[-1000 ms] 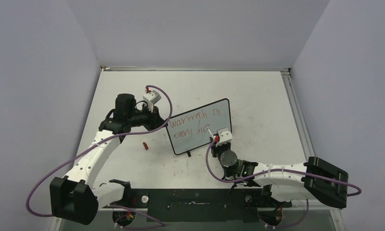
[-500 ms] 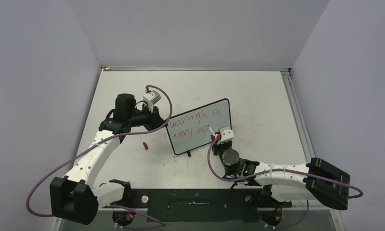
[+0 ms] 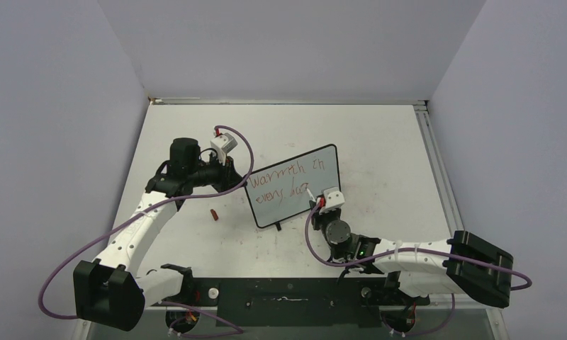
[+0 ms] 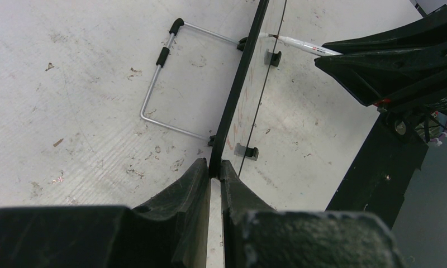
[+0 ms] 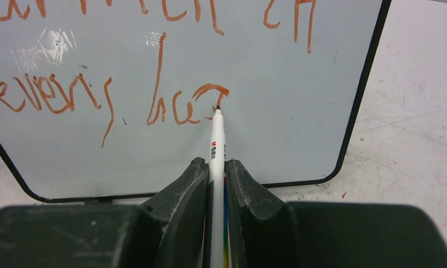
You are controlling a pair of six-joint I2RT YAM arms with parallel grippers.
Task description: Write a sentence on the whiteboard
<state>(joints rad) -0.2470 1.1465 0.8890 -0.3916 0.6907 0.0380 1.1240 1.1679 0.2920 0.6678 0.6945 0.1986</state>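
Note:
The whiteboard stands tilted mid-table on its wire stand. My left gripper is shut on its black frame at the left edge. My right gripper is shut on a white marker whose tip touches the board at the last letter of the lower line. The sentence is red handwriting in two lines, the lower one reading "every hu" with a part-drawn letter under the tip. The marker also shows in the left wrist view and the top view.
A small red marker cap lies on the table left of the board. The table is scuffed white, with walls close on three sides and a rail along the right edge.
My right gripper with the marker made only tiny moves, adding to the last letter of the lower line. The left arm and board have not moved.

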